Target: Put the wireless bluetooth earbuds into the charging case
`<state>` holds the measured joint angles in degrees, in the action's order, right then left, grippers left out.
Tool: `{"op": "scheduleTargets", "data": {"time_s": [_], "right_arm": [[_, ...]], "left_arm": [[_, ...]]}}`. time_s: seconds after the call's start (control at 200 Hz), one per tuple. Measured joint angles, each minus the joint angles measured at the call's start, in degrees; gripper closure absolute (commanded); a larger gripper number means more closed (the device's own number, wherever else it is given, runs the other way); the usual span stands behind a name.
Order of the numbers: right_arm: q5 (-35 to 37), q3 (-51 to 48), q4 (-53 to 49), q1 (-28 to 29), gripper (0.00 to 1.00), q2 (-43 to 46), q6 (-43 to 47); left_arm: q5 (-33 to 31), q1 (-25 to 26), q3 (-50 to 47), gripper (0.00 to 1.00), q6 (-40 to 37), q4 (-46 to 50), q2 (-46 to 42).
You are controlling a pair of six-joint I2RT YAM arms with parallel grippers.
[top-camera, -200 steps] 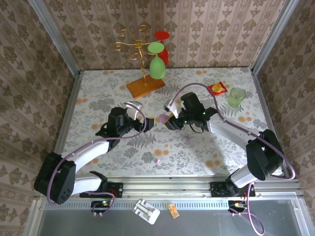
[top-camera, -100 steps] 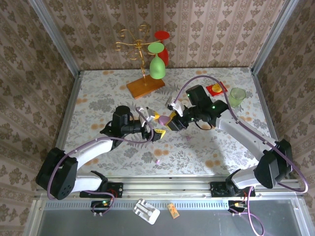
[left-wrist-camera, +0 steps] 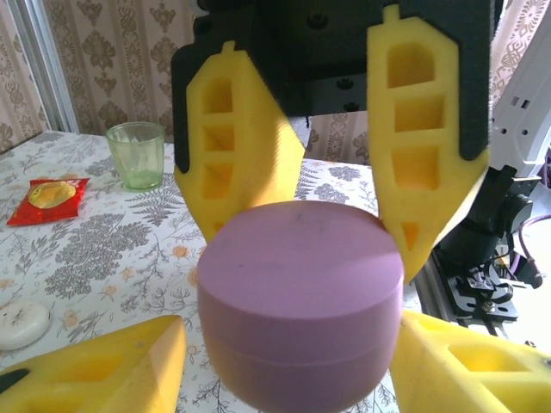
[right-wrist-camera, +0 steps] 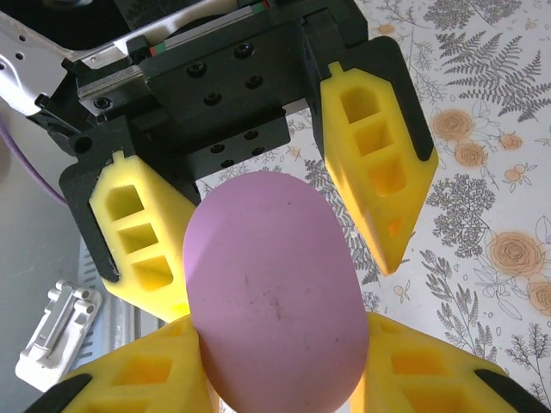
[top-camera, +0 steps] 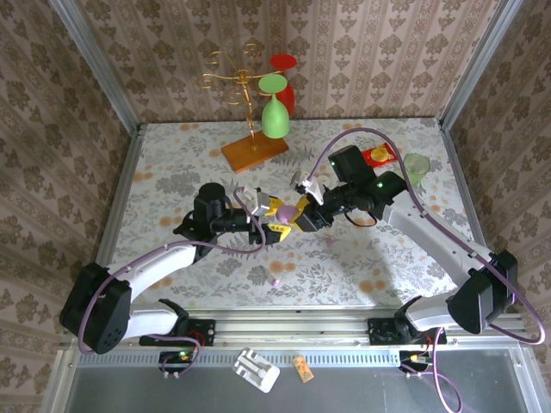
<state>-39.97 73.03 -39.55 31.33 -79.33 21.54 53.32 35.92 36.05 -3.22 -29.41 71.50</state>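
Observation:
The charging case (top-camera: pixel 281 209) is a glossy lilac egg, closed, held above the table's middle. My right gripper (top-camera: pixel 294 214) is shut on it, both yellow pads pressing its sides in the right wrist view (right-wrist-camera: pixel 284 379). My left gripper (top-camera: pixel 272 223) faces it from the left and stands open, its fingers (left-wrist-camera: pixel 95 370) straddling the case (left-wrist-camera: pixel 301 301) with a small gap on one side. Two tiny lilac earbuds lie on the floral tabletop, one (top-camera: pixel 330 242) below the right gripper and one (top-camera: pixel 276 282) near the front edge.
A wooden stand (top-camera: pixel 254 148) with a green glass (top-camera: pixel 275 116) and a red one stands at the back. A green cup (top-camera: pixel 416 168) and a red packet (top-camera: pixel 380 155) sit back right. A small white disc (left-wrist-camera: pixel 21 323) lies on the table.
My left gripper has swung right and begun closing around the case. My right gripper has carried the case up to meet it. The earbuds have not moved.

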Motion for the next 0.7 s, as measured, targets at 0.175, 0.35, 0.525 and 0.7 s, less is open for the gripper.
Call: {"op": "scheduleTargets", "data": {"time_s": [0.175, 0.35, 0.525, 0.7], "right_arm": [[-0.68, 0.0, 0.0, 0.0, 0.79, 0.0, 0.0], [-0.72, 0.0, -0.15, -0.07, 0.8, 0.0, 0.81], [-0.57, 0.0, -1.16, -0.44, 0.8, 0.0, 1.31], [-0.5, 0.0, -1.46, -0.55, 0.8, 0.0, 1.99]], "left_arm": [[0.94, 0.46, 0.04, 0.47, 0.68, -0.66, 0.0], [1.6, 0.44, 0.13, 0.42, 1.36, -0.7, 0.0], [1.81, 0.44, 0.15, 0.44, 1.55, -0.85, 0.0], [1.99, 0.44, 0.15, 0.49, 2.14, -1.16, 0.0]]}}
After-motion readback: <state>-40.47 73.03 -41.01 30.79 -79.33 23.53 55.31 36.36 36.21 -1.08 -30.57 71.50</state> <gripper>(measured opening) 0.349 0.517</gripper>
